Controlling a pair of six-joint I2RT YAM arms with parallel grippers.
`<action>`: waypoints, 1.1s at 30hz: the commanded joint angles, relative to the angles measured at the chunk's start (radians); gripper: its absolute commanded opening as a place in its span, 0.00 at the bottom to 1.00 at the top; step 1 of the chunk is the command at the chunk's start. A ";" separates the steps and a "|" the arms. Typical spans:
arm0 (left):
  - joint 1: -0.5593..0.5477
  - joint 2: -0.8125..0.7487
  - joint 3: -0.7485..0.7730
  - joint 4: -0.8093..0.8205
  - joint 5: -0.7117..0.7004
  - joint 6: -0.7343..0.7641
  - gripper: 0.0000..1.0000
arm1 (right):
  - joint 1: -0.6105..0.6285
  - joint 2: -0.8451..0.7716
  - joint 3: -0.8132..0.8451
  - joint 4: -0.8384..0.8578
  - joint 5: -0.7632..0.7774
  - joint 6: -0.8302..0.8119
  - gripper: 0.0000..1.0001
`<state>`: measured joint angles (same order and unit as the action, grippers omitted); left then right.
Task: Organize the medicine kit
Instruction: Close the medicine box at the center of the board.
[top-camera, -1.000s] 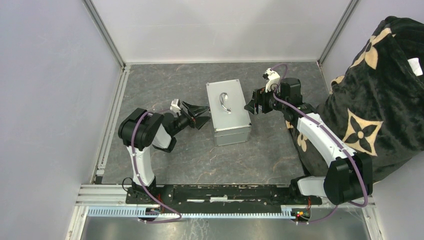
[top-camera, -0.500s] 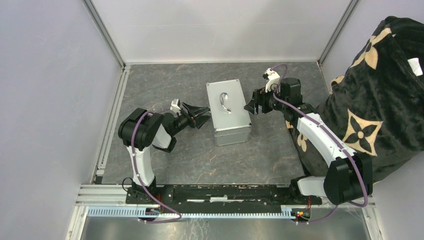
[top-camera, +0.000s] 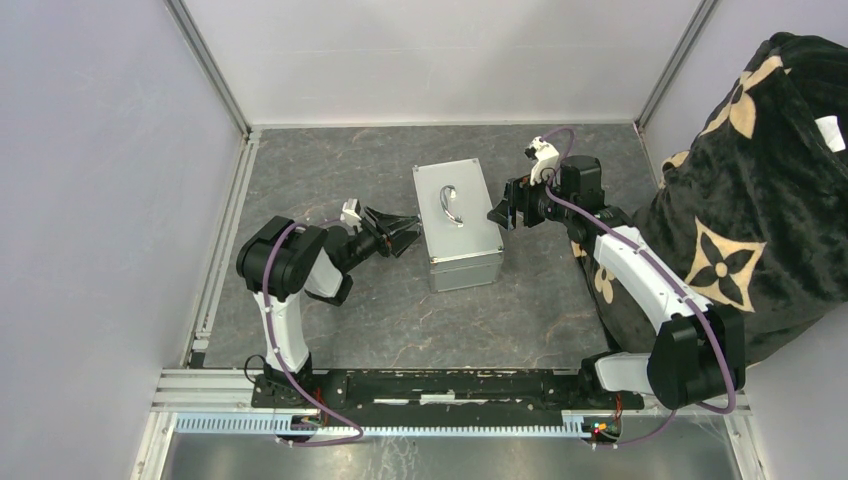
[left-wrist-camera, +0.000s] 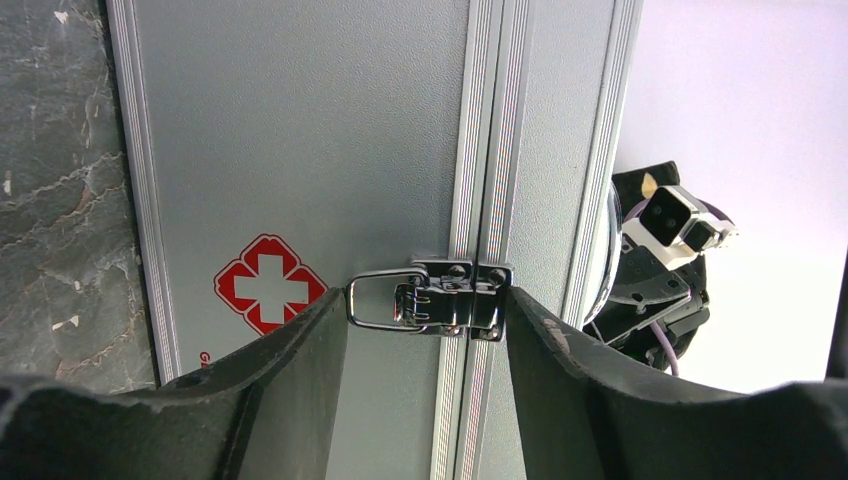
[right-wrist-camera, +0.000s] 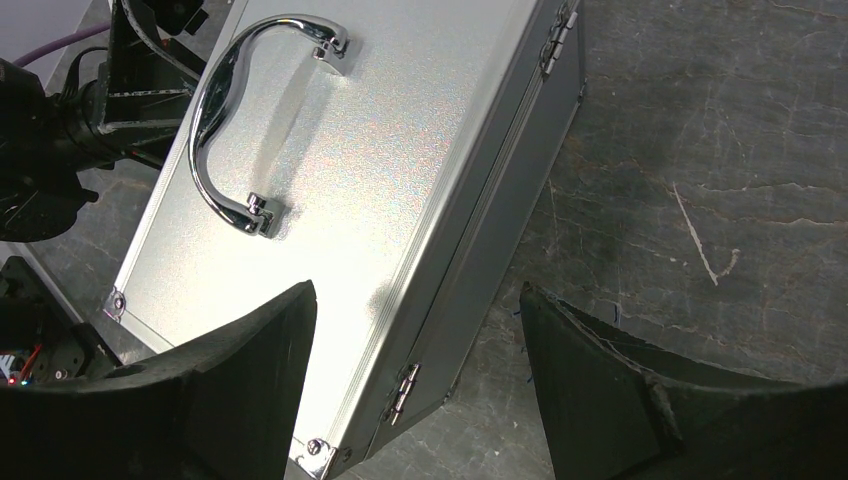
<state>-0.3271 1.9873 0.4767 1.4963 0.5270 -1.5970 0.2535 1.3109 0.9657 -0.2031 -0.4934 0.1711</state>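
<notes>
Against a second ago: a narrower spread on the left pincer (top-camera: 410, 231); no shift in the medicine kit (top-camera: 478, 225) or in the right pincer (top-camera: 502, 214).

Left pincer released rather than clenched, with fingers (left-wrist-camera: 300, 350) apart, one just at each end of the latch (left-wrist-camera: 430, 298) on the kit's left wall. Right pincer likewise released, spread wide, gripping nothing, hovering over the kit's hinged right edge.

Sits mid-table, between the two arms, lid shut. Looks like a boxy silver-grey metal case with ribbed trim along the lid seam. Carries a curved chrome handle (right-wrist-camera: 203, 120) lying flat on top, small hinges (right-wrist-camera: 402, 385) down the right side, and a red cross (left-wrist-camera: 268, 283) printed beside the latch. Shows the latch lying flat across the seam.

Around it: bare dark marbled table (top-camera: 330, 170) on every side. At the table's right edge, a heaped black blanket with tan flower print (top-camera: 760, 180), pressed against the right arm. Behind the kit in the left wrist view, the right arm's small white camera (left-wrist-camera: 680, 215).
</notes>
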 joint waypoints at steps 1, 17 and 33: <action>-0.009 -0.004 -0.006 0.240 0.025 -0.021 0.64 | 0.002 0.010 0.031 0.037 -0.014 0.005 0.81; -0.009 0.006 -0.022 0.241 0.035 -0.003 0.56 | 0.005 0.014 0.025 0.035 -0.013 -0.002 0.82; -0.009 -0.005 -0.010 0.240 0.041 -0.006 0.53 | 0.009 0.040 0.030 0.027 0.011 0.022 0.75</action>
<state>-0.3298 1.9892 0.4568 1.4979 0.5400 -1.5963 0.2554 1.3334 0.9657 -0.2005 -0.4885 0.1738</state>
